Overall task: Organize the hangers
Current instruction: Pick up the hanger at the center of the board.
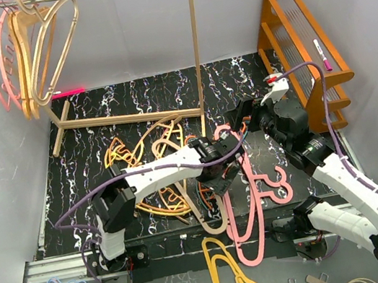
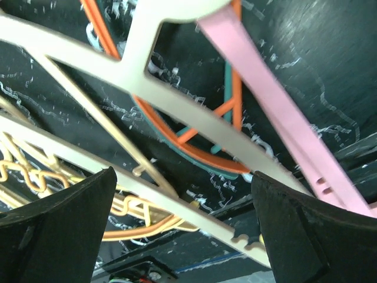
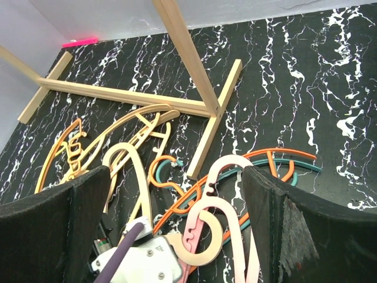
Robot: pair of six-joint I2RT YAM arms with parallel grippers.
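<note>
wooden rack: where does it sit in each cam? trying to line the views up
Top external: wooden rack at the back, left of centre, standing on the mat.
Left wrist: not in it.
Right wrist: its post and base rails cross the upper half.
Shared landmark: the black white-veined mat, in all three.

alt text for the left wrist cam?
Open left gripper close above tangled hangers: a pale tan hanger crosses diagonally between its dark fingers, a pink hanger at right. An orange hanger and a teal hanger lie beneath, a wavy yellow-orange hanger at lower left, all on a black marbled mat.
</note>
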